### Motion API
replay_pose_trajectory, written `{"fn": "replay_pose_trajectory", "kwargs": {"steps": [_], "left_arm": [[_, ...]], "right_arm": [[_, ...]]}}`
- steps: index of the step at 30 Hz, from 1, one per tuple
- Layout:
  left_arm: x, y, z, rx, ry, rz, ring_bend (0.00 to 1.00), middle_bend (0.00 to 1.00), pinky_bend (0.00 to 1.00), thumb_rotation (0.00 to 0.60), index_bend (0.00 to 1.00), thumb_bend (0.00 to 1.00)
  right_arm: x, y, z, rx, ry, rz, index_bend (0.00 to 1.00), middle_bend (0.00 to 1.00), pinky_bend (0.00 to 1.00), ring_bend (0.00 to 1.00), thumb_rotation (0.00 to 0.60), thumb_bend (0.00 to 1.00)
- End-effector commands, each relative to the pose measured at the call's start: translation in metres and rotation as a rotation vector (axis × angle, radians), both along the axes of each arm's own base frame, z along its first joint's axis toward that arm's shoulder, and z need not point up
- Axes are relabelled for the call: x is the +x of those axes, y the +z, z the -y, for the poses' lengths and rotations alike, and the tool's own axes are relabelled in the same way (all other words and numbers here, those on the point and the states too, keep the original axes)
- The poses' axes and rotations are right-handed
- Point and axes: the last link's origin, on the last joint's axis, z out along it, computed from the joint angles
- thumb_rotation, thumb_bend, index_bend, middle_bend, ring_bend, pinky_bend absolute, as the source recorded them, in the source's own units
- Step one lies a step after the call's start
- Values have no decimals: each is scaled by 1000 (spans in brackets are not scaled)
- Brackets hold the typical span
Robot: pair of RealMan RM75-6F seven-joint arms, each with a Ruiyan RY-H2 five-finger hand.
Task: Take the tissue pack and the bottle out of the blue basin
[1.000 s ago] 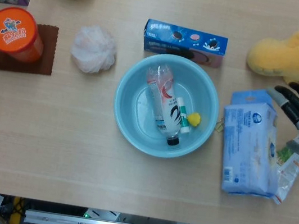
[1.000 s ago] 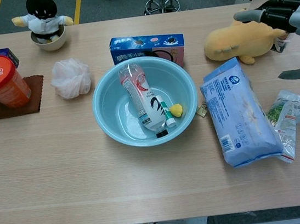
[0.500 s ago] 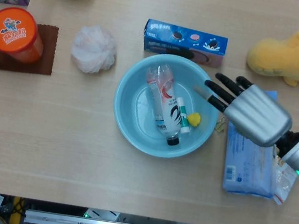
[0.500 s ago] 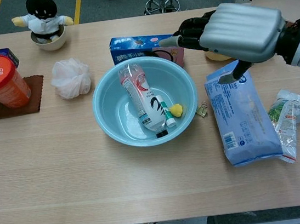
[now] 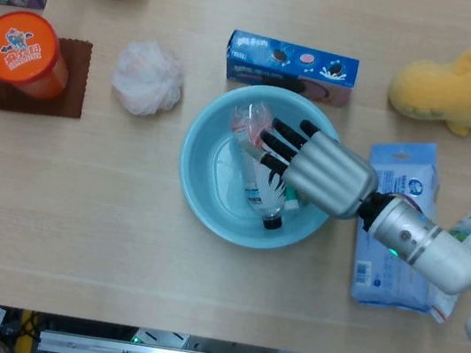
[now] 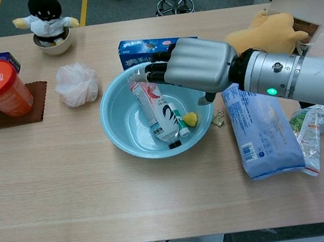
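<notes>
Bottle lies inside blue basin.

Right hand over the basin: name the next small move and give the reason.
Probably lower the right hand and close its fingers around the bottle. The hand hovers open above the blue basin, holding nothing, while the bottle lies on its side inside. The tissue pack already lies on the table outside the basin.
</notes>
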Motion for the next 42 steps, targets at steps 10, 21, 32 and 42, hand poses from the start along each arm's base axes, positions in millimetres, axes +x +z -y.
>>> {"fn": "replay_pose_trajectory", "kwargs": {"steps": [10,21,32,42], "left_arm": [[-5,4,1,10,21,4,141,201,102,600,230,316],[-11,5,2,15,40,8,140,201,102,600,230,316],[-11,4,1,10,44,7,141,201,102,600,230,316],[-12,4,2,7,49,7,140,201,102,600,230,316]], "right_arm": [[34,-30,8,56,30,-61,29,182,281,137,600,45],[37,-53,14,38,66,-161,29,182,281,137,600,50],[32,-67,11,19,110,-193,33,188,281,137,600,50],[24,-64,15,-22,112,-236,36,194,281,137,600,50]]}}
